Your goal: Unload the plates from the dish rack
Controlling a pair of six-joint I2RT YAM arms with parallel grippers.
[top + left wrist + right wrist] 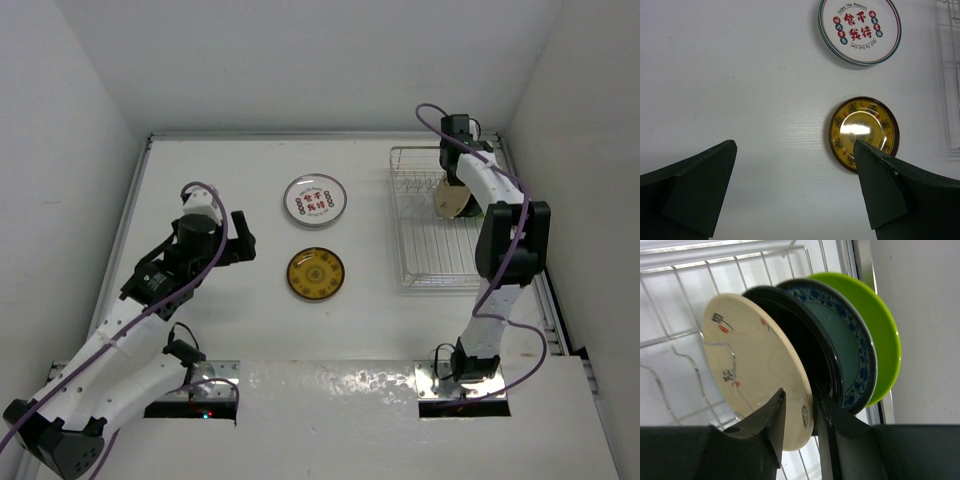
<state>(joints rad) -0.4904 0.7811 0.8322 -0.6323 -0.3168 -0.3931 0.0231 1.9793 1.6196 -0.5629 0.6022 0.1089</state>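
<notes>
The left fingers (700, 185) hang spread wide and empty above the tabletop (230, 170). To their right a white plate (315, 198) and an amber plate (315, 275) lie flat. Farther right, in the dish rack (425, 265), the right fingers (771, 425) straddle the upper rim of the upright tan plate (750, 360), seemingly pinching it. The black plate (795, 335), blue-rimmed plate (840, 340) and lime green plate (880, 325) stand behind it.

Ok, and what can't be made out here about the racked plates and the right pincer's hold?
Top external: the right arm covers the occupied end of the dish rack; much of a tan plate shows, but only a bit of those behind it.
Right wrist: the right pincer straddles the tan plate's rim, and its fingers hide whether they press it. The black plate is mostly hidden behind the tan plate.
Left wrist: the rack is cut off by the right edge.
</notes>
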